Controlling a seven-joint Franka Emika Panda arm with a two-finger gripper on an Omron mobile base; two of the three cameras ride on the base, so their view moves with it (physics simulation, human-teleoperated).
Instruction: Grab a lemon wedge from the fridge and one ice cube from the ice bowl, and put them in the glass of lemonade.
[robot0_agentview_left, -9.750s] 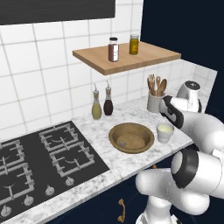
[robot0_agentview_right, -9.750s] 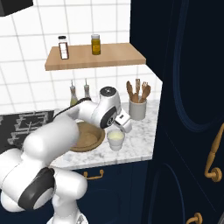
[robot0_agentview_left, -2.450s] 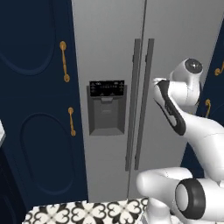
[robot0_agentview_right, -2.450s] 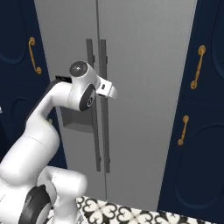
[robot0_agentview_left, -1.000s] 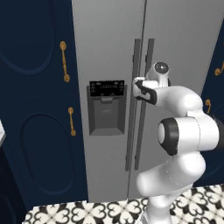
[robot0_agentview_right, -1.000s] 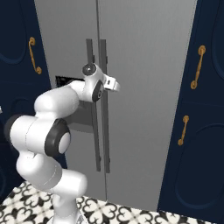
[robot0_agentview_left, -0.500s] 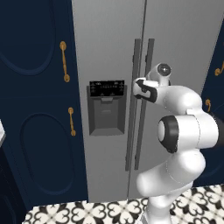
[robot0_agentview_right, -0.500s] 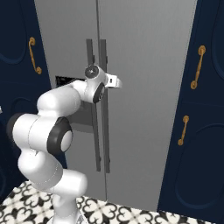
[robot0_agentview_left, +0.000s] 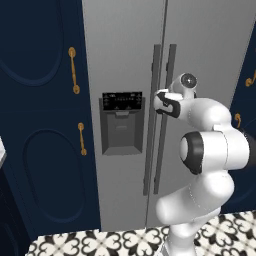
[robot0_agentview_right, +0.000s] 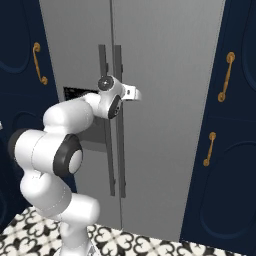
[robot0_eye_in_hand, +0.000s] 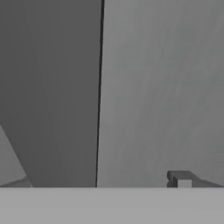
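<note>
Tall grey steel two-door fridge (robot0_agentview_left: 200, 60) shut; fingers (robot0_agentview_left: 161, 101) wide, empty, at dark bar handles (robot0_agentview_right: 111, 135); fetching wedge and ice all ahead

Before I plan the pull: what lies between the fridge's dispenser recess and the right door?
Two dark vertical bar handles on the grey steel fridge, with the door seam between them, per the left base view.

We see a glossy white robot arm (robot0_agentview_left: 212, 150) built from rounded, bulbous segments, with dark grey disc caps at its joints and a black band near the wrist.
</note>
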